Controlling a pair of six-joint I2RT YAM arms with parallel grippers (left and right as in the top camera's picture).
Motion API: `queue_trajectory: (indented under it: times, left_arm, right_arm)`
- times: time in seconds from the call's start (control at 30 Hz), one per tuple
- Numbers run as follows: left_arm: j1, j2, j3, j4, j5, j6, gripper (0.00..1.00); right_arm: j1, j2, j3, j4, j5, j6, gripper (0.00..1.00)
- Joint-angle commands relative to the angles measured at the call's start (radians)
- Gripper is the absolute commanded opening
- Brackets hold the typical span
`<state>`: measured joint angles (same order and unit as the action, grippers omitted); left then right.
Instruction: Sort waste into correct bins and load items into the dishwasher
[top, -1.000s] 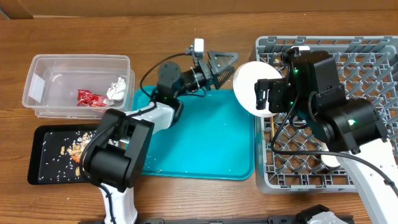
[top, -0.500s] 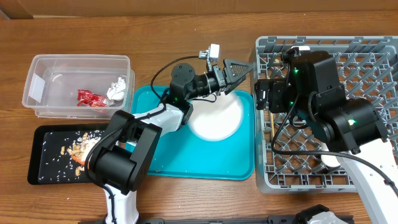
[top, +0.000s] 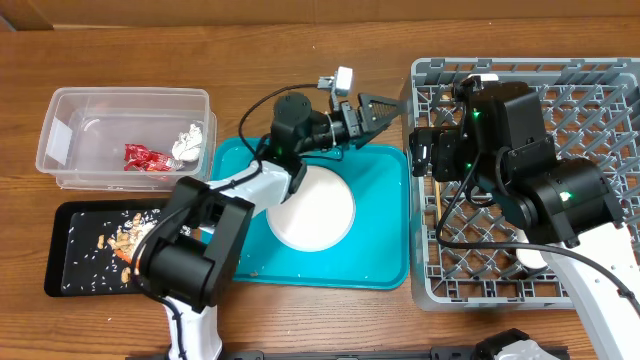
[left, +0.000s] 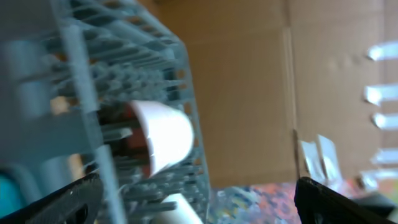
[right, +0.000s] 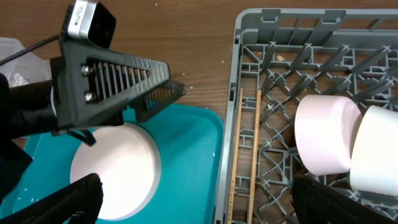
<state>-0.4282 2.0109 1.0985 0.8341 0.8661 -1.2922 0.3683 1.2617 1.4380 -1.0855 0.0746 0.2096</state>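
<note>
While your left gripper (top: 385, 112) hangs wide open and empty over the tray's (top: 380, 235) far edge | plate (top: 310, 210) lies on tray | your right gripper (right: 198, 202) spread, empty, beside rack (right: 249, 25) | bowls (right: 326, 134), chopsticks (right: 239, 155) in rack

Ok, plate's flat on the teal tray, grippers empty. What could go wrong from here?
1. The plate lies flat on the teal tray; fingers may skid off its low rim or push it.
2. The left gripper and right gripper sit close together by the dish rack; they could collide.
3. Loading could knock the chopsticks.
</note>
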Motion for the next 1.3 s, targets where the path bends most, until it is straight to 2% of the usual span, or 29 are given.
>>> queue_trajectory:
  times: [0.0, 0.07, 0.17, 0.27, 0.4, 0.5, 0.67, 0.7, 0.73, 0.8, 0.87, 1.03, 1.1, 1.13, 1.2, 1.23, 1.27]
  left_arm:
    - [0.035, -0.124, 0.018, -0.185, -0.016, 0.197, 1.00]
    - [0.042, -0.204, 0.019, -0.407, -0.113, 0.339, 1.00]
    - [0.042, -0.339, 0.031, -0.757, -0.346, 0.547, 1.00]
    - [0.041, -0.464, 0.056, -1.032, -0.570, 0.678, 1.00]
    - [0.042, -0.587, 0.077, -1.242, -0.746, 0.808, 1.00]
    - [0.042, -0.659, 0.077, -1.334, -0.750, 0.917, 1.00]
    - [0.042, -0.710, 0.077, -1.472, -0.752, 0.995, 1.00]
    - [0.042, -0.708, 0.077, -1.499, -0.760, 1.017, 0.90]
    - [0.042, -0.702, 0.076, -1.528, -0.775, 1.020, 0.85]
    - [0.042, -0.681, 0.076, -1.593, -0.820, 1.019, 0.81]
    - [0.042, -0.650, 0.076, -1.659, -0.866, 0.995, 0.86]
    - [0.042, -0.575, 0.076, -1.741, -0.900, 0.924, 0.84]
    - [0.042, -0.548, 0.076, -1.752, -0.899, 0.910, 0.77]
    - [0.042, -0.533, 0.076, -1.757, -0.899, 0.911, 0.72]
    - [0.042, -0.505, 0.076, -1.760, -0.899, 0.910, 0.70]
    - [0.042, -0.491, 0.076, -1.761, -0.899, 0.910, 0.66]
    - [0.042, -0.470, 0.076, -1.760, -0.900, 0.910, 0.57]
  right_arm:
    - [0.003, -0.003, 0.022, 0.006, -0.002, 0.003, 1.00]
    - [0.003, -0.003, 0.022, 0.006, -0.002, 0.003, 1.00]
    - [0.003, -0.003, 0.022, 0.006, -0.003, 0.003, 1.00]
    - [0.003, -0.003, 0.022, 0.006, -0.003, 0.003, 1.00]
    - [0.003, -0.003, 0.022, 0.006, -0.003, 0.003, 1.00]
    - [0.003, -0.003, 0.022, 0.006, -0.003, 0.003, 1.00]
    - [0.003, -0.003, 0.022, 0.006, -0.002, 0.003, 1.00]
    - [0.003, -0.003, 0.022, 0.006, -0.003, 0.003, 1.00]
    - [0.003, -0.003, 0.022, 0.006, -0.003, 0.003, 1.00]
    - [0.003, -0.003, 0.022, 0.006, -0.003, 0.003, 1.00]
    - [0.003, -0.003, 0.022, 0.006, -0.018, 0.003, 1.00]
    - [0.003, 0.003, 0.019, 0.044, -0.253, 0.003, 1.00]
    - [0.004, 0.022, 0.012, 0.054, -0.352, 0.003, 1.00]
    - [0.004, 0.035, 0.005, 0.051, -0.386, 0.003, 0.99]
    - [0.006, 0.073, -0.019, 0.035, -0.431, 0.004, 0.90]
    - [0.012, 0.100, -0.034, 0.022, -0.446, 0.007, 0.85]
    - [0.023, 0.139, -0.052, 0.005, -0.459, 0.025, 0.79]
